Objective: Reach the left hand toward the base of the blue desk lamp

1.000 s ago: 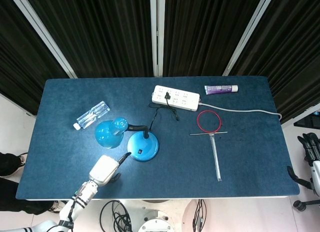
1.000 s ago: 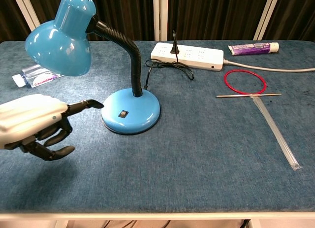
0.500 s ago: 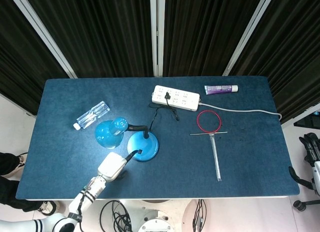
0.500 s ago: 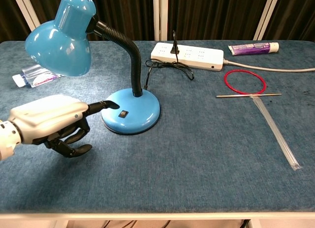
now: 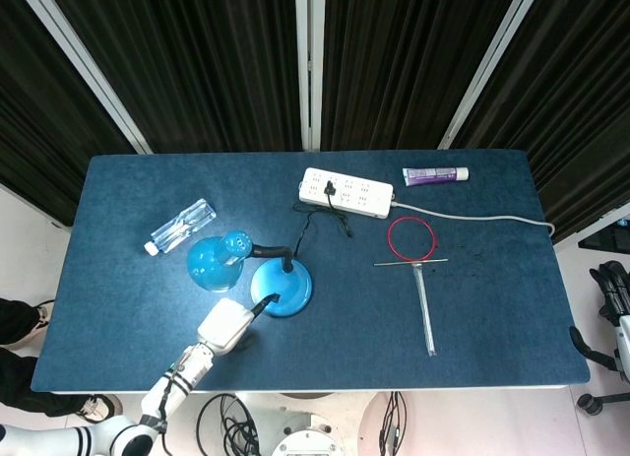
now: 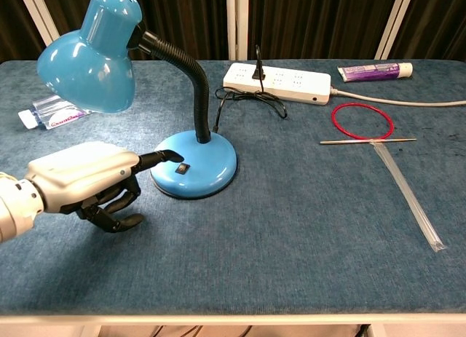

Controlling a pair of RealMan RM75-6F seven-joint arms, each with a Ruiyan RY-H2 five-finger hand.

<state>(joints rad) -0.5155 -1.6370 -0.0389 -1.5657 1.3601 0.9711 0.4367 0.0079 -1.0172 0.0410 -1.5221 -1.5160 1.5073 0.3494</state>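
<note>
Chest view shows the blue desk lamp [image 6: 194,164] standing upright on the blue felt-covered table [image 6: 306,228]. Its round glossy base sits partly under the tip of the left hand's [image 6: 86,180] outstretched black finger. From the back of the base a black flexible neck [image 6: 191,82] rises, then arcs over to the left. It carries the blue dome shade [image 6: 91,53], which hangs above and beyond the hand and opens downward and to the left. The white-shelled left hand lies low beside the base, one finger extended so its tip reaches over the base's near-left edge, close to the small black switch [image 6: 183,167]; actual contact cannot be confirmed. Its other fingers [image 6: 109,206] are curled under the palm, holding nothing.

Head view shows the right hand [image 5: 612,291] far off at the table's opposite side, its dark fingers open and holding nothing.
</note>
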